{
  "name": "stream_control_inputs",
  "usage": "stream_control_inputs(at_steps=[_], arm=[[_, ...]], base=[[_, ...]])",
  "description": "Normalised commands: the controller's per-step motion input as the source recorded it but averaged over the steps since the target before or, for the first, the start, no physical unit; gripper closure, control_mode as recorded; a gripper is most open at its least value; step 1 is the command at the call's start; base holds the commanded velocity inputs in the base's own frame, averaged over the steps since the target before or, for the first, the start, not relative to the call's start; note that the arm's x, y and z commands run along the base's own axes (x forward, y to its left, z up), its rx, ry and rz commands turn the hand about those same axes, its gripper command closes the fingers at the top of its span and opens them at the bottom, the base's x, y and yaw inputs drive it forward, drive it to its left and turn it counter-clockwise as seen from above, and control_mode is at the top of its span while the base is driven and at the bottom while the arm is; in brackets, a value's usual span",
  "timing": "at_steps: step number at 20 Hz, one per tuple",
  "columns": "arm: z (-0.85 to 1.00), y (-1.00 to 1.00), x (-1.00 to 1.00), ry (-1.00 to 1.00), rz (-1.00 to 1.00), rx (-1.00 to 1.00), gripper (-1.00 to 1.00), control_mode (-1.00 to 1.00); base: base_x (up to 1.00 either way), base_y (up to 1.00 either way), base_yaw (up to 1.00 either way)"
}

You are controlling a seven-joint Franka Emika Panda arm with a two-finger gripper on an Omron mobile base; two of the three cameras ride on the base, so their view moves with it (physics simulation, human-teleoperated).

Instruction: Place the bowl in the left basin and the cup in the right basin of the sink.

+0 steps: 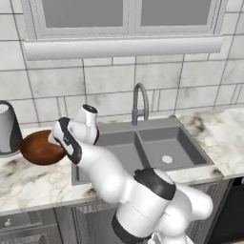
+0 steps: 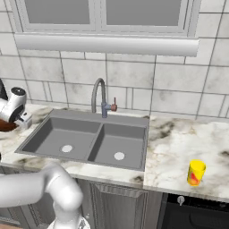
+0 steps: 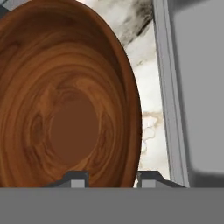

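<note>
1. The bowl (image 1: 40, 147) sits on the tabletop (image 1: 28, 178) at the left middle of the left base view, just beside the left edge of the sink (image 1: 143, 145). Neither basin has anything in it.
2. In the hand view the bowl's rim passes between the two fingers (image 3: 76, 179), one tip inside the bowl and the other outside its wall. So the gripper (image 3: 109, 180) looks clamped on the rim, partway closed, though I honestly can't see the contact itself.
3. Handling-wise: it's glossy wood, so stiff and not fragile, probably fairly light, but that polished wall looks slippery. A rim pinch is really the only hold, since it's far too wide to straddle. Held at one edge it'll likely want to tilt.
4. The cup (image 2: 196, 172) is at the lower right of the right base view, well apart from the sink, upright on the tabletop. Slim and small, so an easy grab around its body.
5. The left basin (image 1: 112, 147) is right next to the bowl, so it's a short trip.
</note>
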Motion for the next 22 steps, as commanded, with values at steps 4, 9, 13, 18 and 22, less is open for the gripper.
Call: stream_control_inputs(at_steps=[4,9,13,18,22], arm=[[0.00,-0.75,0.00,0.00,0.00,0.04,1.00,-1.00],[0.00,-0.71,-0.05,0.00,0.00,0.03,1.00,-1.00],[0.00,-0.64,-0.03,0.00,0.00,0.00,1.00,-1.00],[0.00,-0.61,-0.08,0.00,0.00,0.00,1.00,-1.00],[0.00,-0.51,-0.10,0.00,-0.05,0.00,1.00,-1.00]], base=[[0.00,0.00,0.00],[0.00,0.00,0.00],[0.00,0.00,0.00],[0.00,0.00,0.00],[0.00,0.00,0.00]])
